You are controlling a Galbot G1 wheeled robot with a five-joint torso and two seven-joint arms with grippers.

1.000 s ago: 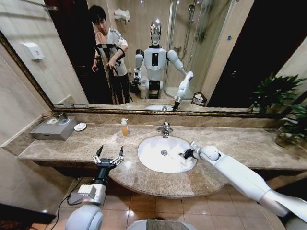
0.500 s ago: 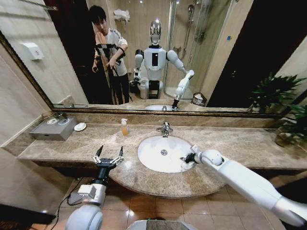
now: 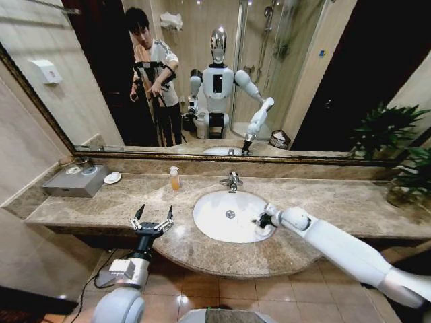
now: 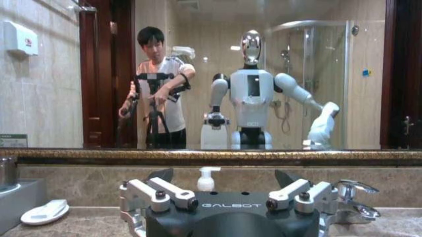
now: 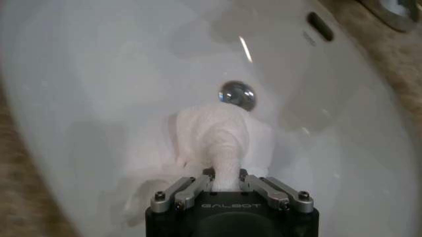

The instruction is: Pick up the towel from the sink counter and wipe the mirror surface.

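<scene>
I am pinching the white towel point(image 5: 224, 143) in my right gripper point(image 5: 225, 177) down in the basin point(image 3: 209, 219) near the bench's point(image 3: 94, 202) front edge, fingers closed on a raised fold; the mirror point(image 3: 283, 74) is waiting unwiped. My right wrist view is showing that grip, while the left gripper point(image 3: 152, 221), fingers spread and empty, is hovering over the front-left edge.

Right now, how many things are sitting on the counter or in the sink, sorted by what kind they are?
Towel, in the basin, pinched by the right gripper: 1
Soap bottle: 1
Grey tray box: 1
Small white dish: 1
Potted plant: 1
Total: 5
</scene>
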